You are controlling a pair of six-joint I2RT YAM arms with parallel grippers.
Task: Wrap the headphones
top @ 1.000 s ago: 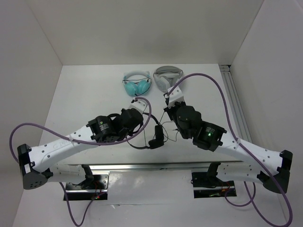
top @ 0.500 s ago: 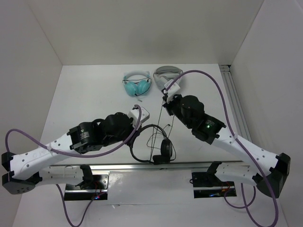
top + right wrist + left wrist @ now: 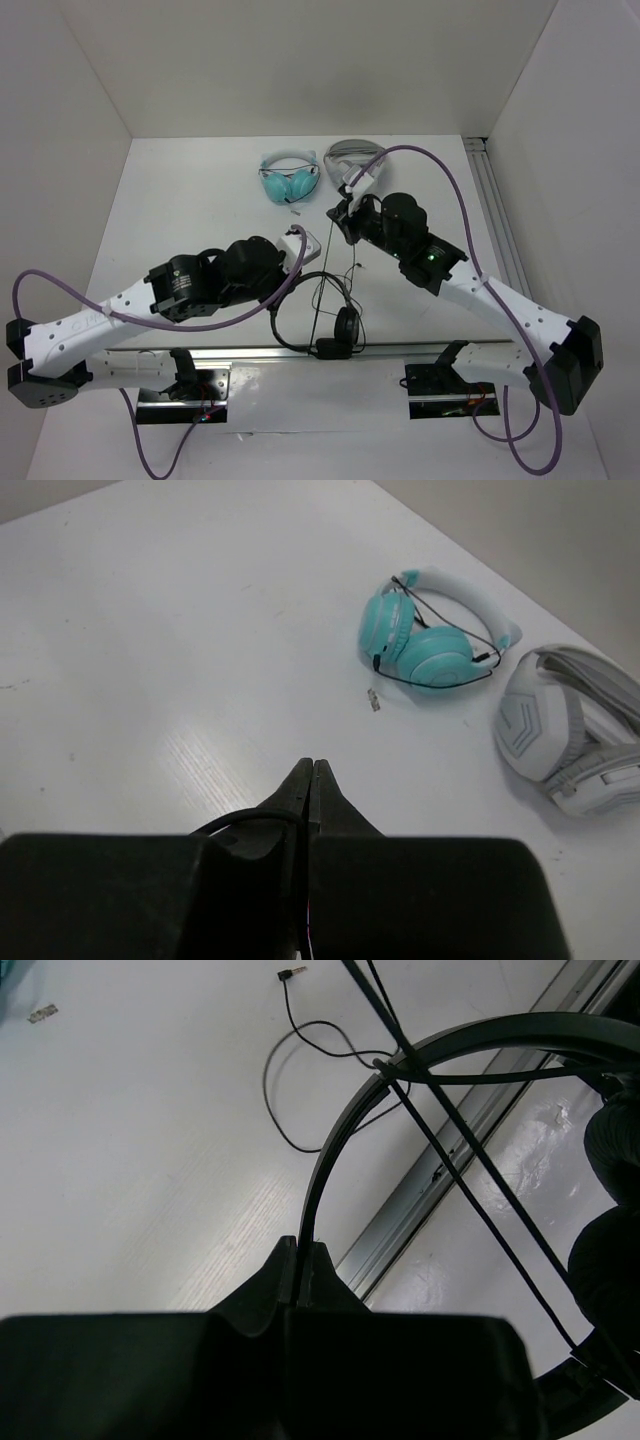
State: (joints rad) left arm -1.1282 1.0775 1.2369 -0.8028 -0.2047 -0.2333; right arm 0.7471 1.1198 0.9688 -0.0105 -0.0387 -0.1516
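The black headphones (image 3: pixel 346 325) hang at the near edge of the table, headband up and earcups low. My left gripper (image 3: pixel 291 288) is shut on the thin headband (image 3: pixel 340 1140), which rises from between its fingertips (image 3: pixel 300 1252). Two taut runs of cable (image 3: pixel 480 1170) cross the band, and the plug end (image 3: pixel 291 972) lies loose on the table. Farther back, my right gripper (image 3: pixel 340 220) is shut on the cable (image 3: pixel 318 300). A black loop (image 3: pixel 250 818) enters its jaws from the left, and the fingertips (image 3: pixel 313 772) are pressed together.
Teal headphones (image 3: pixel 288 180) (image 3: pixel 425 645) and white-grey headphones (image 3: pixel 350 160) (image 3: pixel 570 730) lie at the back of the white table. A metal rail (image 3: pixel 440 1175) runs along the near edge, under the hanging earcups. A second rail (image 3: pixel 495 220) lines the right side.
The left arm has pulled the headphones toward the near edge, earcups now over the rail. The right gripper has moved left with the cable, drawing it straighter.
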